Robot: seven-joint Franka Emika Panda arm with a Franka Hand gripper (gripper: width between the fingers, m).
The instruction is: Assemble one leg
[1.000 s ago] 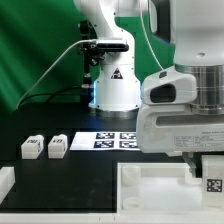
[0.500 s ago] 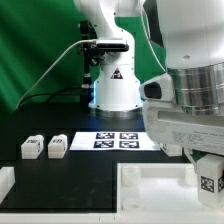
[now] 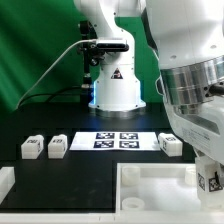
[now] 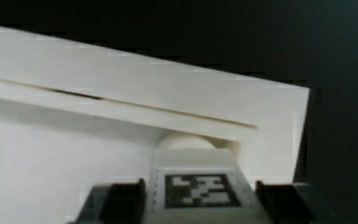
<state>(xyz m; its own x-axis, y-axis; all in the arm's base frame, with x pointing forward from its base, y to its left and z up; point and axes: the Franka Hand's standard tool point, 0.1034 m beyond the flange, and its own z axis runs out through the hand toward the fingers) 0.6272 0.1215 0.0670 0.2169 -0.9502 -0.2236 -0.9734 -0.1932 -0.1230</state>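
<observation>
My gripper (image 3: 211,180) is at the exterior view's right edge, shut on a small white leg (image 3: 212,181) with a black-and-white tag. It holds the leg over the right part of the large white tray-like part (image 3: 150,185). In the wrist view the tagged leg (image 4: 195,188) sits between my two dark fingers (image 4: 114,200), above a corner of the white tray part (image 4: 87,110). Two more legs (image 3: 32,148) (image 3: 56,146) lie side by side on the black table at the exterior view's left. Another leg (image 3: 170,144) lies just right of the marker board.
The marker board (image 3: 115,141) lies flat in the middle of the table. The arm's white base (image 3: 115,85) stands behind it against a green backdrop. A white block (image 3: 5,180) sits at the front left edge.
My arm has rotated, turning the held leg in place at the exterior view's right edge. This uncovered the leg lying right of the marker board.
</observation>
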